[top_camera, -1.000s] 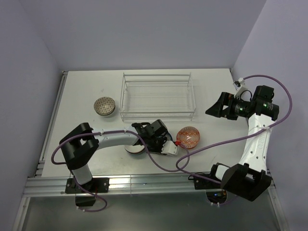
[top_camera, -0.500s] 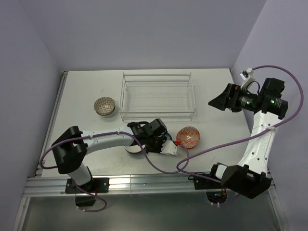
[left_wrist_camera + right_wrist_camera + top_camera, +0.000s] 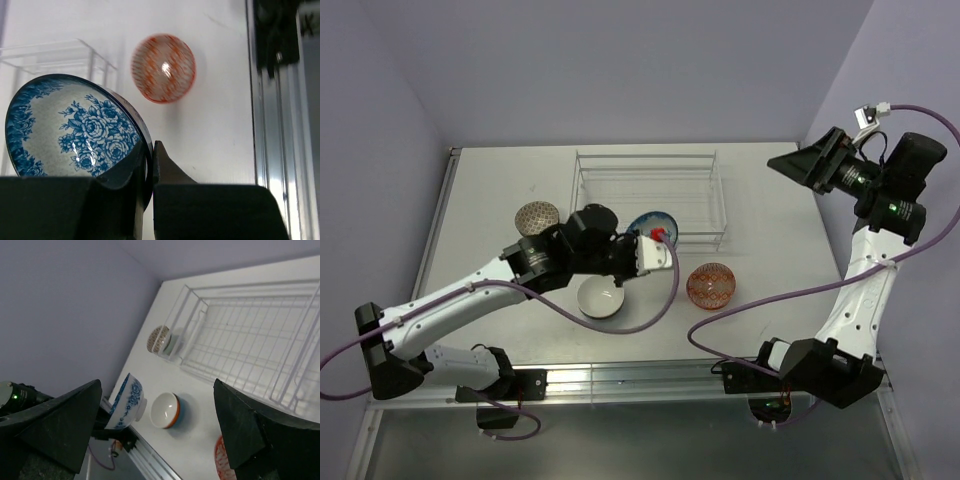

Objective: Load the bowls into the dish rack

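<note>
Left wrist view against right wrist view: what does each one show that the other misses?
Only the left wrist view: the floral inside of the blue-and-white bowl, and the left claw pinching its rim. Only the right wrist view: the grey-brown bowl beside the dish rack, the white bowl standing upright, and the rack's wire floor, with no bowl in the part shown. Both: the blue-and-white bowl, the rack, and the orange-red bowl, a mere sliver in the right wrist view.

Lit brightly and evenly from overhead, with only faint, soft shadows on the tabletop [image 3: 770, 200]. Blurred at twelve o'clock in the left wrist view: orange-red bowl [image 3: 163, 68], small glare spot at centre.
</note>
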`<state>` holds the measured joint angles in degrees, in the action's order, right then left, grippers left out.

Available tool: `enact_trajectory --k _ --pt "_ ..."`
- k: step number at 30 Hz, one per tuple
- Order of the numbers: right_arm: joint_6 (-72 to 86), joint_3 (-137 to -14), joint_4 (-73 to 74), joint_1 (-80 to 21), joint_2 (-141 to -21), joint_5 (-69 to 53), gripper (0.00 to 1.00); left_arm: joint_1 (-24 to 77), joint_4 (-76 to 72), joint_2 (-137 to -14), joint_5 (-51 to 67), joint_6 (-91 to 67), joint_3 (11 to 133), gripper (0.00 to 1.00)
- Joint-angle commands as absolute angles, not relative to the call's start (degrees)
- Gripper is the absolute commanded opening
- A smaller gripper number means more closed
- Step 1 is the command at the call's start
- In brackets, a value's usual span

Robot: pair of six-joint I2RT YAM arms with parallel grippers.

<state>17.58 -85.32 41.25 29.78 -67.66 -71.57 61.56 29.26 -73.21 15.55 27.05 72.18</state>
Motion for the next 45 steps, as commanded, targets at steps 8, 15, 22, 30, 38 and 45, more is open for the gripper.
enact_trajectory --k 8,15,22,30,38,45 --pt "35.85 -90.09 22.68 17.77 -74.88 -65.32 1.00 45.29 10.56 -70.14 16.87 7.57 77.61 0.00" --pt "47.88 -85.26 10.13 3.72 -78.30 -57.04 1.00 34.55 -3.77 -71.89 26.80 -8.23 72.78 0.00" --pt "51.77 -86.92 7.12 -7.45 -84.98 -55.20 1.00 31.56 -9.22 -76.99 30.76 -14.06 73.30 0.00" --pt "52.47 -90.61 9.49 -14.32 -90.52 -51.34 1.00 31.20 -10.64 -80.42 30.50 -14.85 74.79 0.00" --pt "50.01 -90.35 13.88 -18.19 -90.70 -45.36 1.00 31.11 -11.07 -81.04 30.94 -14.76 74.45 0.00" --pt "52.21 -89.73 12.30 -19.25 -92.11 -45.44 1.00 31.11 -11.08 -80.86 31.38 -14.77 73.65 0.00"
